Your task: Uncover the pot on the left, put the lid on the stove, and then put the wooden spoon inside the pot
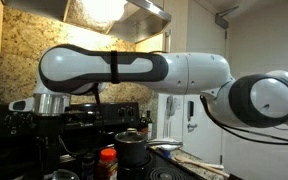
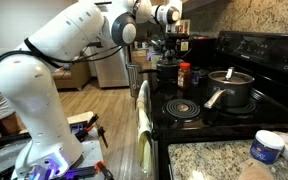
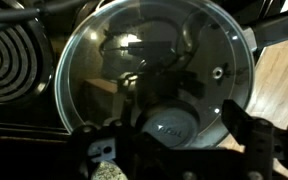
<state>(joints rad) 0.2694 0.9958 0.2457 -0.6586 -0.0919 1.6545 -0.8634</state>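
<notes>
Because the first step is to uncover the left pot (image 2: 167,72), the gripper (image 3: 174,150) hangs directly over it at the far end of the black stove (image 2: 216,122), wrist pointing down. Seen from the wrist, its dark fingers (image 3: 96,150) stand wide apart on either side of the lid's knob (image 3: 174,126), gripping nothing. That spread, I judge, suits a closing pinch on the knob. The lid (image 3: 134,60) is a round dome of clear glass in a bright metal rim, with a small vent hole. It appears to sit on the pot and is glossy with reflections. To its left lies a black spiral coil burner (image 3: 9,60), a likely flat place to set the lid down. Nearer on the stove stands a second lidded dark pot (image 2: 231,90) with a long handle, and a red-capped bottle (image 2: 184,75) stands between the two pots. The wooden spoon can be made out on the counter.
</notes>
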